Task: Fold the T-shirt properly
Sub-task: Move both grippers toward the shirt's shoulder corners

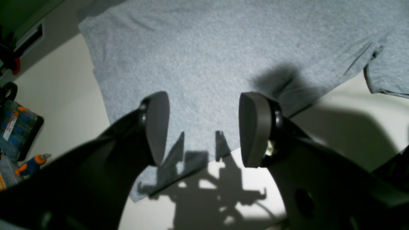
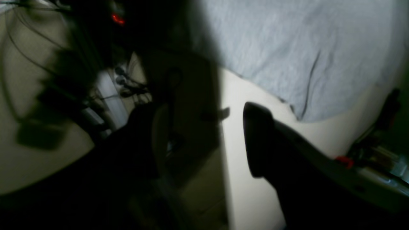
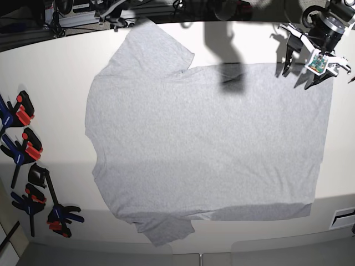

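The T-shirt (image 3: 205, 144) lies spread flat, plain grey side up, over most of the table (image 3: 55, 72); no lettering or label shows on it. 1 sleeve reaches the near edge, the other the far edge, and the hem runs along the right side. Clamps (image 3: 30, 183) with red and blue grips sit along the table's left edge. At the far right corner the left gripper (image 1: 204, 127) hangs above the hem, jaws wide and empty. The right gripper (image 2: 204, 140) is blurred, jaws apart, holding nothing.
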You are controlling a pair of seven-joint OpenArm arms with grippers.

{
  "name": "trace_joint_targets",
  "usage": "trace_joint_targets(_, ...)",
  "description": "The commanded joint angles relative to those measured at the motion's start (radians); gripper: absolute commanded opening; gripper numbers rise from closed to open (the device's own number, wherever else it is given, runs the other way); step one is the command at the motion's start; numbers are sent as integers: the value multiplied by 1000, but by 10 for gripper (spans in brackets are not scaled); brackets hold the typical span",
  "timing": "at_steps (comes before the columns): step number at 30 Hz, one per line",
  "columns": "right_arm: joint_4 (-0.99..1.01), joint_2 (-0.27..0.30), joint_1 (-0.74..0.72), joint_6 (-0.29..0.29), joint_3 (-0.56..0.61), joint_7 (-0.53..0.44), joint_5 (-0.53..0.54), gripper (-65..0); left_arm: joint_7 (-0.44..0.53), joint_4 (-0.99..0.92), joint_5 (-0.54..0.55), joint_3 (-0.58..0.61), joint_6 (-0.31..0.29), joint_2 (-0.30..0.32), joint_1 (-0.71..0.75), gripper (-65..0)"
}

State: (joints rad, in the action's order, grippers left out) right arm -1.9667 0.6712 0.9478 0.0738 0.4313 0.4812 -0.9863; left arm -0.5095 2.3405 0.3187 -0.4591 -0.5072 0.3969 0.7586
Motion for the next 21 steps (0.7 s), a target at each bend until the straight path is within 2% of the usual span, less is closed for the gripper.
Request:
trace_joint_targets(1, 7, 8, -9, -40, 21, -5, -39, -308, 24, 16, 16, -6, 1, 8, 6, -334)
trace_joint_targets(3, 47, 8, -43, -81, 71, -5, -76, -308, 24, 16, 16, -6, 1, 8, 6, -334)
trace_joint_targets(11, 145, 7, -136, -82, 225, -3, -85, -308, 24, 16, 16, -6, 2, 8, 6, -334)
trace_joint_targets(13, 150, 7, -152, -87, 249, -2, -93, -308, 24, 16, 16, -6, 2, 8, 6, -334)
trace_joint_targets(17, 151, 7, -173, -131, 278, 11, -134, -308, 24, 16, 16, -6, 2, 8, 6, -334)
trace_joint_targets(21, 151, 7, -175, -134, 278, 10, -132, -308, 24, 16, 16, -6, 2, 8, 6, -334)
